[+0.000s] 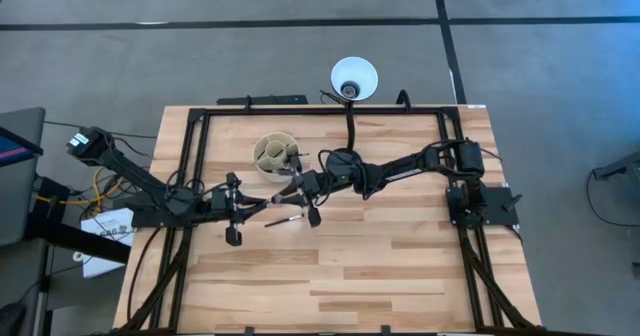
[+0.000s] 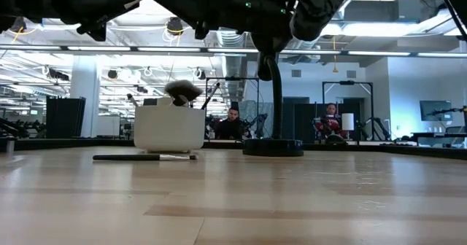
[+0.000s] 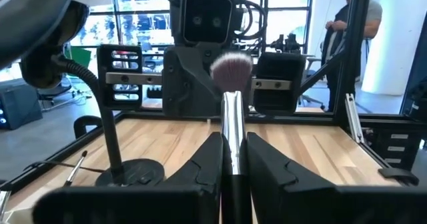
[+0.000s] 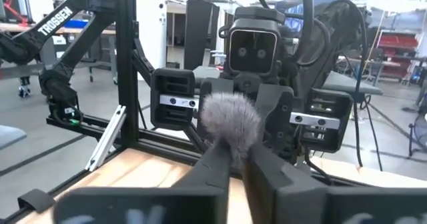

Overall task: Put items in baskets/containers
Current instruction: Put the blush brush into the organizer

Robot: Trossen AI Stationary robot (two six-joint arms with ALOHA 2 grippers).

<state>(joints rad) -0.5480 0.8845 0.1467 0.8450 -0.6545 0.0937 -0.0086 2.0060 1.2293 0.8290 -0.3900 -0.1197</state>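
One makeup brush (image 1: 272,202) hangs in the air between my two grippers, with its silver ferrule (image 3: 232,127) and pale fluffy tuft (image 3: 231,67) pointing at the right gripper. My left gripper (image 1: 250,208) is shut on it. My right gripper (image 1: 292,190) faces it, its fingers close together at the tuft (image 4: 230,123). A second brush (image 1: 285,221) lies flat on the table below them. The cream cup (image 1: 275,154) stands just beyond on the far side, with brushes standing in it (image 2: 182,90). My left gripper pinches the brush between its two fingers (image 3: 208,163) at the ferrule's lower part (image 3: 233,159). The fingers lie along it, coming level from the table's left. The brush is lifted clear and sticks out ahead of the fingers, tuft outermost. My right gripper closes on the same brush at its tuft end (image 4: 233,147), coming from the table's right. The fluffy tuft hides the exact place of contact. The brush is clear of the table.
The black desk lamp's round base (image 1: 342,164) stands right behind the right gripper, and its stem rises to the white shade (image 1: 354,78) past the far edge. A black frame (image 1: 200,116) runs round the table's far and side edges. Bare wood lies toward the near edge (image 1: 350,286).
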